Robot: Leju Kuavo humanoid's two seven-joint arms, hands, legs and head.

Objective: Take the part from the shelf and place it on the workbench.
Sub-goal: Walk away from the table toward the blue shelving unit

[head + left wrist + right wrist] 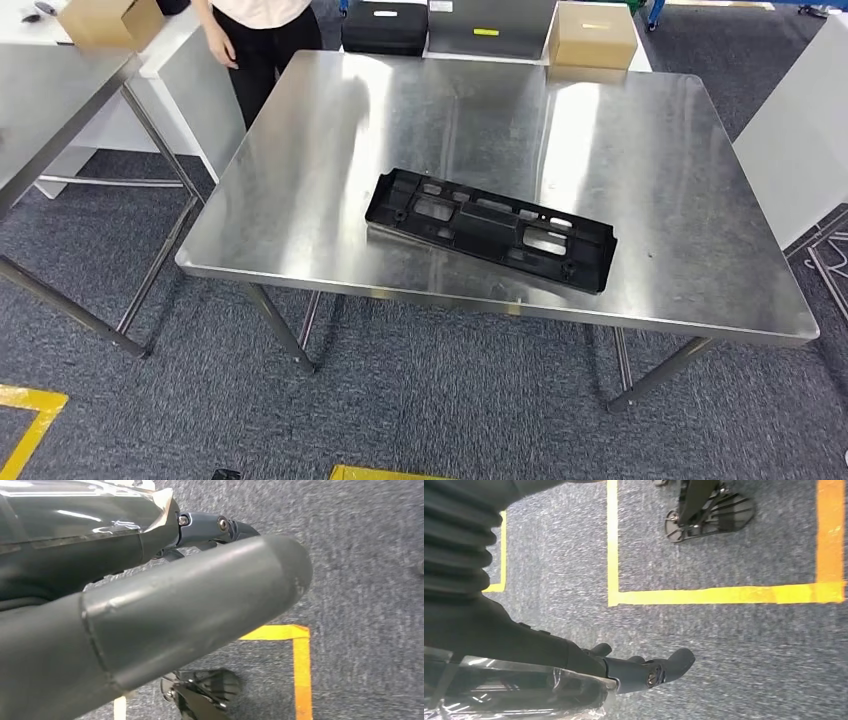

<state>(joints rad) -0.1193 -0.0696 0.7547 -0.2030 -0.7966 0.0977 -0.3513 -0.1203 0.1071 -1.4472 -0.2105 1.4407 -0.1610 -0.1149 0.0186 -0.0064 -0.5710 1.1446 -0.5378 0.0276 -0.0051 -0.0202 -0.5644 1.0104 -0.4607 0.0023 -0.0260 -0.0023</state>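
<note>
The long black plastic part (490, 228) lies flat on the steel workbench (330, 130), slanted across its near half, with nothing touching it. My left hand (190, 595) hangs by my side over the grey carpet, its thick thumb stretched out and nothing in it. In the same way my right hand (574, 665) hangs low above the carpet, its dark fingers (659, 669) extended and holding nothing.
A person (262, 40) stands at the workbench's far left corner. A cardboard box (592, 38) and a black case (385, 25) sit beyond the far edge. A second steel table (50, 100) stands at left, a white cabinet (800, 140) at right. Yellow tape (30, 415) marks the floor.
</note>
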